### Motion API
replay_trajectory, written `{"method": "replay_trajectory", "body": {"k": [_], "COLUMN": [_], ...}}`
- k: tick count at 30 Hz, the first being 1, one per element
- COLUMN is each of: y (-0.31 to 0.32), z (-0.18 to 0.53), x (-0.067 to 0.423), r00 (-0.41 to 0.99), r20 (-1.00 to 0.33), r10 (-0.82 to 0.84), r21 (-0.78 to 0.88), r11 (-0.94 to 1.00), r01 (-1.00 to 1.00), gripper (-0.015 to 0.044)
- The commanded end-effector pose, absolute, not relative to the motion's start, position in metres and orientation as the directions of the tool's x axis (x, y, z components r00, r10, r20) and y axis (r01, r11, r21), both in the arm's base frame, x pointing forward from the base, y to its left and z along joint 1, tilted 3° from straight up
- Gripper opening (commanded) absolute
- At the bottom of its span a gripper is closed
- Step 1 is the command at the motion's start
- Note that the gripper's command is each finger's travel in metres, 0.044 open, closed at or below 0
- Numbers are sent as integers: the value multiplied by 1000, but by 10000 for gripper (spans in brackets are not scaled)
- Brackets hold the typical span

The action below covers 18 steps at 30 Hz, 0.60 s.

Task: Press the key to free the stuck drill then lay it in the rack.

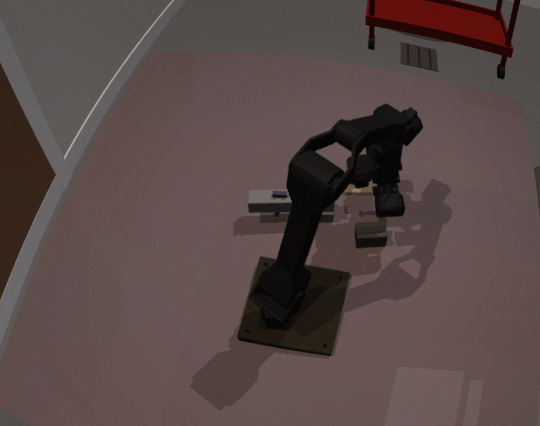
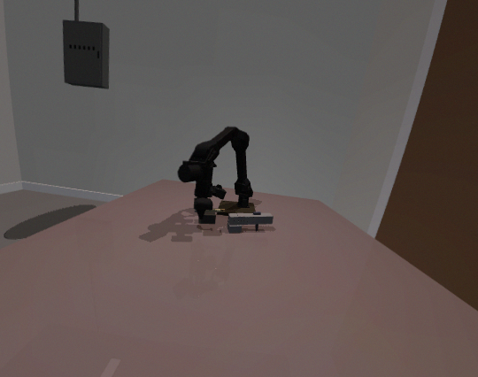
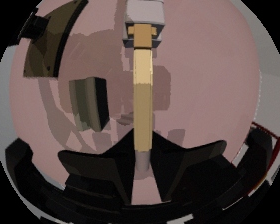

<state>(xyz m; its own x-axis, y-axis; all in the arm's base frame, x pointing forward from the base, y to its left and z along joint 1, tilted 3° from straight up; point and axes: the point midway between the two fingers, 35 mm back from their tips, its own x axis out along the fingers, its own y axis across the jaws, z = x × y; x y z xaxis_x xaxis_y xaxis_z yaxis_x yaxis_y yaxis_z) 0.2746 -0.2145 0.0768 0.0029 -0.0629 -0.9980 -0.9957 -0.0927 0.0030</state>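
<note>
My gripper (image 1: 387, 199) (image 2: 204, 211) (image 3: 140, 131) is shut on the near end of the drill (image 1: 357, 191) (image 3: 143, 92), a long tan rod held level just above the table. The drill's wider far end is at the mouth of the grey block (image 1: 265, 201) (image 2: 251, 218) (image 3: 145, 4); I cannot tell whether it is still inside. The small blue key (image 1: 279, 193) sits on top of the block. The rack (image 1: 371, 234) (image 3: 91, 102), a dark olive box, stands on the table just in front of the gripper.
The arm's dark base plate (image 1: 328, 310) (image 3: 52, 38) lies in front of the block. A red cart (image 1: 436, 22) stands on the floor beyond the table. A grey wall box (image 2: 86, 54) hangs far off.
</note>
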Motion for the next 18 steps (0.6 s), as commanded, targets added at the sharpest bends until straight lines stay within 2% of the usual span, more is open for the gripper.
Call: {"method": "replay_trajectory", "body": {"k": [1, 18], "y": [-216, -216], "z": [80, 83], "x": [276, 277], "r00": [6, 6], "r20": [-998, -998], "r10": [-67, -67], "r21": [0, 0], "r11": [-89, -89], "r01": [-996, -996], "gripper": [0, 0]}}
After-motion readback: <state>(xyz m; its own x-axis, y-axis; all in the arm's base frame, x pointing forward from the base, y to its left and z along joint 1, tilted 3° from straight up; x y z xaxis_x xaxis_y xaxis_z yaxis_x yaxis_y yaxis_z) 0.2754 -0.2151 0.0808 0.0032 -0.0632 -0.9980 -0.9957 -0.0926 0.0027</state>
